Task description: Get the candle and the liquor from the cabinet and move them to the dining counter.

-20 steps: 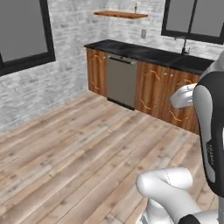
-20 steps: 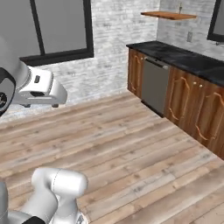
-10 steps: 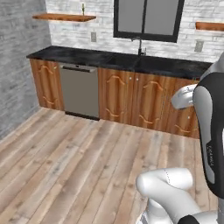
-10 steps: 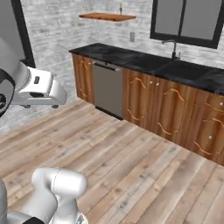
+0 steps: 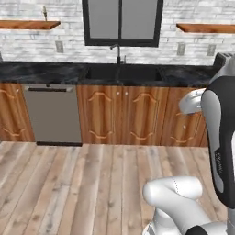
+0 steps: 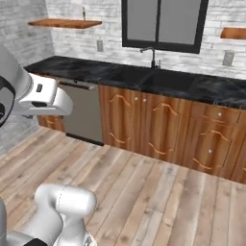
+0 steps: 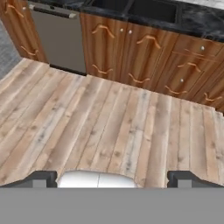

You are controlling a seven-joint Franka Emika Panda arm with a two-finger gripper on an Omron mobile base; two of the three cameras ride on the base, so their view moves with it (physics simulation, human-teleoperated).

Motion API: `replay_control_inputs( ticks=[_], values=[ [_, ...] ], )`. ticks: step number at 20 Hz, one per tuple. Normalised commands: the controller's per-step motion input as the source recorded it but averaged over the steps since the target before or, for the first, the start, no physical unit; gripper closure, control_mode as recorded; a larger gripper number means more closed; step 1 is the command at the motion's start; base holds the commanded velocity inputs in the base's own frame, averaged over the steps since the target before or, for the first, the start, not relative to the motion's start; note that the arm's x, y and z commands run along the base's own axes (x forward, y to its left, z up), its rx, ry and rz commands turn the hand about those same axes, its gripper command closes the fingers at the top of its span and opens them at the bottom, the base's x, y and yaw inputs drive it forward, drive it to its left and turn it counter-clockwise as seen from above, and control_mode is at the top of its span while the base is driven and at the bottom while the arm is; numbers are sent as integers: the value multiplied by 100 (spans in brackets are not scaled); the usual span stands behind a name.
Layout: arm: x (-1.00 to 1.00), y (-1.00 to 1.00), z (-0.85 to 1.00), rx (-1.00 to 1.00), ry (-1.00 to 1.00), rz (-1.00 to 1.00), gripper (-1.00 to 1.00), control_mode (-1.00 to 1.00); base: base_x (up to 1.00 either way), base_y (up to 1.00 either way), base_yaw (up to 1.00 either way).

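Note:
A reddish-brown wood shelf hangs on the white brick wall left of the window. On it stands a slim brass-coloured thing. The liquor bottle and the dining counter are out of view. My gripper [image 7: 114,179] is open, its two dark fingertips [image 7: 41,178] wide apart with nothing between them. It points down at the plank floor, far from the shelf.
A long black wall counter [image 5: 55,72] with a sink and faucet [image 5: 118,51] runs over brown cupboards and a grey dishwasher [image 5: 51,114]. A second wood shelf [image 5: 206,28] hangs right of the window. Open wooden floor [image 7: 109,122] lies in front of me.
The base has turned, so the whole scene has swung. The wall counter now faces me straight on, and the shelf with the slim brass-coloured thing sits at the upper left.

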Motion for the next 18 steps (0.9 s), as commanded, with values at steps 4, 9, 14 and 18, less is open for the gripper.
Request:
replay_control_inputs(
  ticks=[4, 9, 14, 18],
  values=[
    [0, 0, 0, 0, 0, 0, -100, 100, 100, 55, -44],
    [0, 0, 0, 0, 0, 0, -100, 100, 100, 34, -34],
    [0, 0, 0, 0, 0, 0, -100, 100, 100, 39, -24],
    [0, 0, 0, 0, 0, 0, -100, 100, 92, 53, -4]
  ],
)
